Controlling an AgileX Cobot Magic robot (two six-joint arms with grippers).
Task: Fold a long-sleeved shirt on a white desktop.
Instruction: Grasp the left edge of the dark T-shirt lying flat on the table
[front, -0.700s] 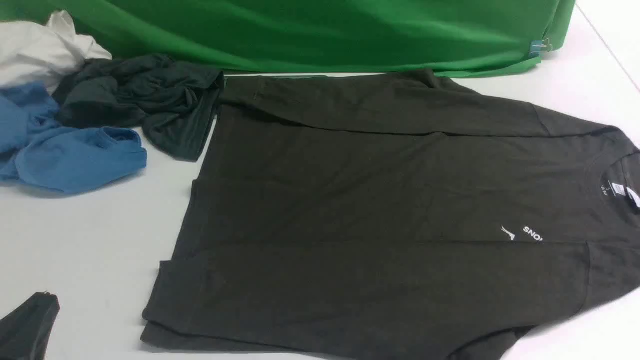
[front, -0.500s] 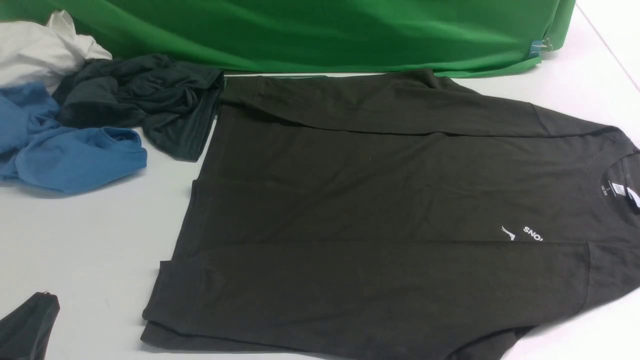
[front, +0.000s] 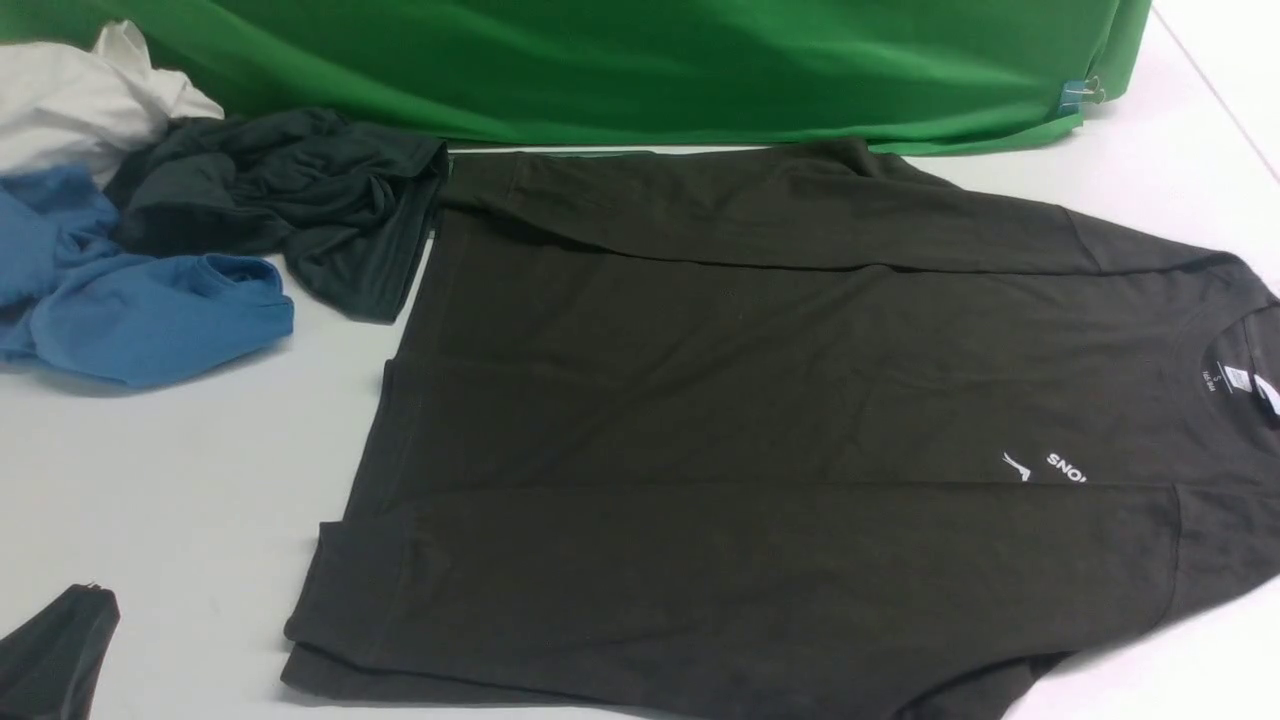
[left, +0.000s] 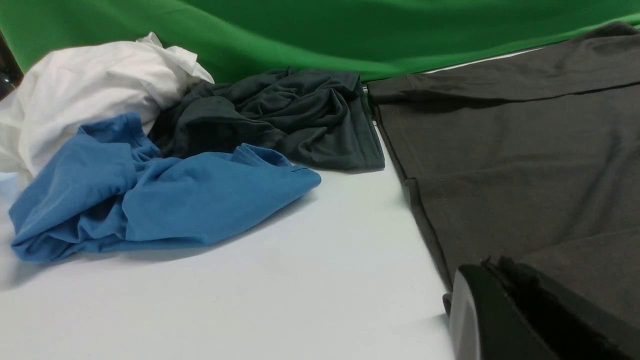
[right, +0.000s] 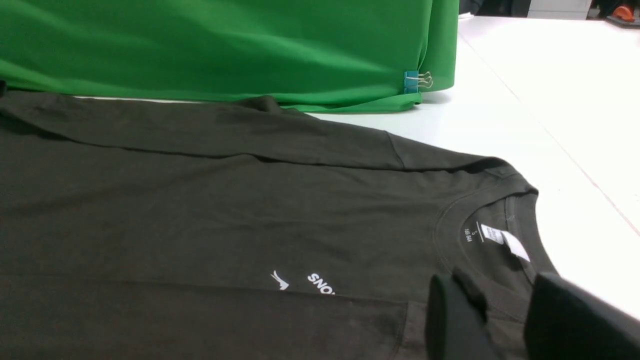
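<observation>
Shirt (front: 750, 400) lies flat on desk (front: 180, 480), centre to right, with collar (front: 1225, 345) at right and hem at left. Both sleeves are folded in over the body, one along the far edge, one along the near edge. The near one covers part of the logo (front: 1045, 467).

Left hand (front: 55, 645) is closed tight and empty, near left, apart from the hem. Right hand (right: 500, 292) is by the collar, fingers parted, gripping nothing.

Blue garment (front: 150, 310), dark garment (front: 300, 200) and white garment (front: 80, 100) are heaped far left.
</observation>
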